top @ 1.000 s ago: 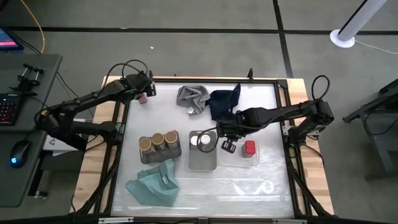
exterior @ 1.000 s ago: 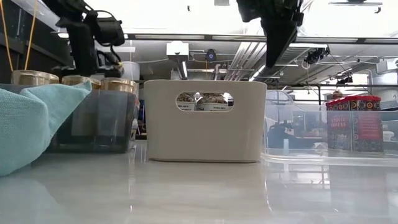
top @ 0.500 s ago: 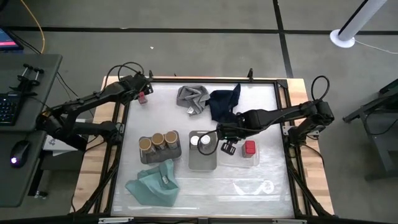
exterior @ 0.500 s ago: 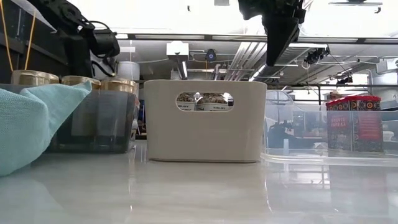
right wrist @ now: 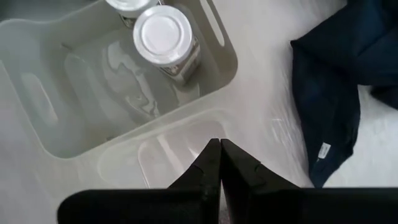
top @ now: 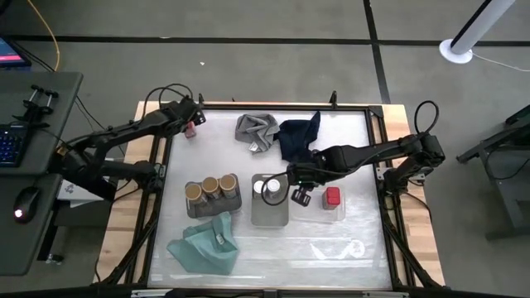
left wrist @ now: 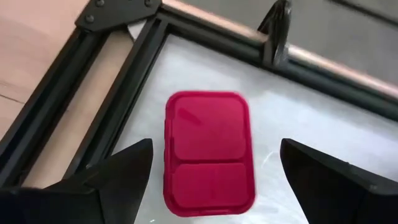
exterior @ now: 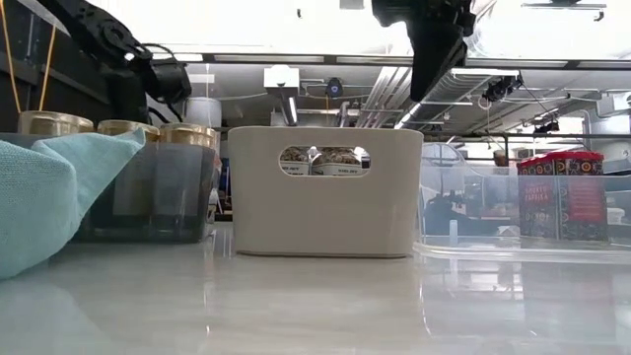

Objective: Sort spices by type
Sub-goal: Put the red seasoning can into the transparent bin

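Note:
A red squarish jar stands on the table at its far left corner. My left gripper hovers over it, open, one finger on each side with a gap to the jar. My right gripper is shut and holds nothing; it hangs above the seam between the white tray and the clear tray. Two white-topped jars stand in the white tray. Three tan-topped jars sit in the dark tray. The second red jar stands in the clear tray.
A grey cloth and a navy cloth lie bunched at the table's far side. A teal cloth lies by the near edge, in front of the dark tray. The black frame rail runs close beside the corner jar.
My left arm has drawn a little toward the table's far left corner, above the red jar, which has stayed in place. My right gripper has shifted slightly toward the white tray, still shut.

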`<state>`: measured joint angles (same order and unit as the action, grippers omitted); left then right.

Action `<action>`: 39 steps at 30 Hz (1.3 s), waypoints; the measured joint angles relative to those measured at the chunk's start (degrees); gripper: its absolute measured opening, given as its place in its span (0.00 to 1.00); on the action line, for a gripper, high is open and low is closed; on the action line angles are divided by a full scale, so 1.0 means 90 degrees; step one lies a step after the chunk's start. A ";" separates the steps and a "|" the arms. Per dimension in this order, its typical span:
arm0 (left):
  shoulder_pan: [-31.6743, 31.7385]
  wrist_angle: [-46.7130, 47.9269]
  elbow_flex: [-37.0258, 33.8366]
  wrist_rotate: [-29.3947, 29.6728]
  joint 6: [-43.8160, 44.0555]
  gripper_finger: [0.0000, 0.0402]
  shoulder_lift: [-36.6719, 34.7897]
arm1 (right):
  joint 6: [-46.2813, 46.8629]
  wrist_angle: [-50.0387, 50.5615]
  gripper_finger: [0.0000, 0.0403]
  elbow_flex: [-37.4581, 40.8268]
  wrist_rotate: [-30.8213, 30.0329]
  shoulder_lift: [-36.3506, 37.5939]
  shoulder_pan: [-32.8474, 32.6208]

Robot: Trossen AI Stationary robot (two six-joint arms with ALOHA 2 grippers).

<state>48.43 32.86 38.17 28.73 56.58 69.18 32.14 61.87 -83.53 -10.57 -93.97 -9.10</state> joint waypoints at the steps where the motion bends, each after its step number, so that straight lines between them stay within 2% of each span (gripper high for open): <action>1: 0.0000 0.0004 0.0000 -0.0007 -0.0016 0.84 0.0097 | 0.0000 -0.0027 0.00 0.0000 0.0000 0.0000 0.0000; 9: 0.0000 0.0001 0.0000 -0.0034 0.0024 0.84 0.0819 | 0.0159 -0.0058 0.00 0.0000 -0.0001 0.0000 0.0000; 17: 0.0000 -0.0190 0.0000 0.0103 0.0030 0.82 0.0931 | 0.0279 -0.0057 0.00 0.0002 0.0000 0.0000 -0.0007; 21: 0.0000 -0.0332 0.0002 0.0060 0.0030 0.71 0.0931 | 0.0282 -0.0053 0.00 0.0000 0.0000 0.0000 -0.0007; 26: -0.0003 -0.0329 0.0005 -0.0131 0.0008 0.45 0.0923 | 0.0280 0.0187 0.00 0.0002 0.0080 0.0019 -0.0041; 29: -0.0042 -0.0371 0.0010 -0.0301 -0.0015 0.45 0.0870 | 0.0307 0.0508 0.00 0.0002 0.0075 0.0193 -0.0168; 33: -0.0284 -0.0925 -0.0007 -0.0571 -0.0260 0.45 0.0541 | 0.0796 0.1077 0.00 0.0002 -0.0415 0.0742 -0.0462; 39: -0.1199 -0.2857 0.0081 -0.1017 -0.1061 0.45 -0.0256 | 0.2552 0.1947 0.00 0.0000 -0.1724 0.1863 -0.1152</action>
<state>37.63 7.15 38.90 19.58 47.04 66.87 55.11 79.39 -83.53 -26.08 -77.20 -19.47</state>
